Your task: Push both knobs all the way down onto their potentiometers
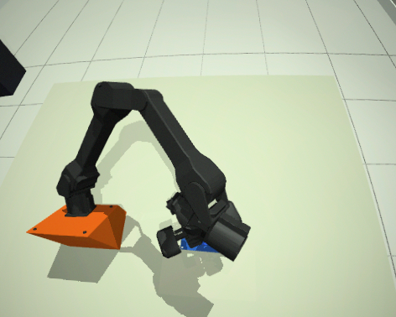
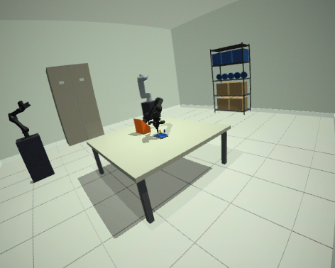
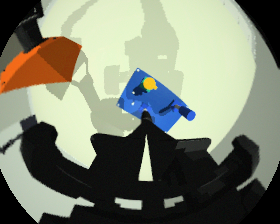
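The blue circuit board (image 1: 209, 249) (image 2: 161, 136) (image 3: 170, 96) stands on the table, mostly hidden by the arm in the top view. A yellow knob (image 2: 160, 131) (image 3: 149, 83) stands over the board's far part in the wrist view. A blue knob (image 2: 165, 130) (image 3: 190, 115) stands up near the board's right edge there, with some shaft visible below it. How far either knob sits down cannot be told. My gripper (image 3: 146, 122) is shut and empty. Its tips overlap the board's near part in the wrist view, between and nearer than the two knobs; their exact height is unclear.
The orange wedge-shaped base (image 1: 76, 224) (image 2: 141, 126) (image 3: 46, 65) carries the arm, left of the board. The pale table (image 1: 289, 176) (image 2: 130, 163) surrounds both. A dark pedestal (image 1: 1, 69) shows beyond the table's far left in the top view.
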Robot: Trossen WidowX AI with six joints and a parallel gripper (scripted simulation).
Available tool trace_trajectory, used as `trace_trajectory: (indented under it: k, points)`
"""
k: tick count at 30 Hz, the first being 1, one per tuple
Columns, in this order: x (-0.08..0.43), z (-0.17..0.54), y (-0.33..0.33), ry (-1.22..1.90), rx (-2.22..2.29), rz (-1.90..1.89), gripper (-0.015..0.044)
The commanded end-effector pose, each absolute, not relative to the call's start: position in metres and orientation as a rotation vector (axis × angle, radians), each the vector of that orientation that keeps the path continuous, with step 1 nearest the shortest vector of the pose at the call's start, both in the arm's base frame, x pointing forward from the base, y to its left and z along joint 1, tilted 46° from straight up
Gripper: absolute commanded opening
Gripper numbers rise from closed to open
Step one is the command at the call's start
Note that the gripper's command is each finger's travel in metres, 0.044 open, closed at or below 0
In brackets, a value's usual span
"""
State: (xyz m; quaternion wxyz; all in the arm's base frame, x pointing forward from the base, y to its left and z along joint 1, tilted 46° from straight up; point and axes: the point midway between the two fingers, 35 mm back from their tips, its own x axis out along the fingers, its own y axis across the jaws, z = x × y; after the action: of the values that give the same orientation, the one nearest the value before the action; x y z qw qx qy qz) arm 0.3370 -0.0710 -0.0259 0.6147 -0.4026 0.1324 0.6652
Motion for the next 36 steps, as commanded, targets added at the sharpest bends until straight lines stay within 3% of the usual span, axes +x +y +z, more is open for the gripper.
trace_trajectory:
  k: [1,36]
  points:
    - [0.3395,-0.0332,-0.0613,0.295,-0.929,1.547,0.0]
    - [0.3403,-0.0408,-0.0534,0.295,-0.929,1.547,0.0]
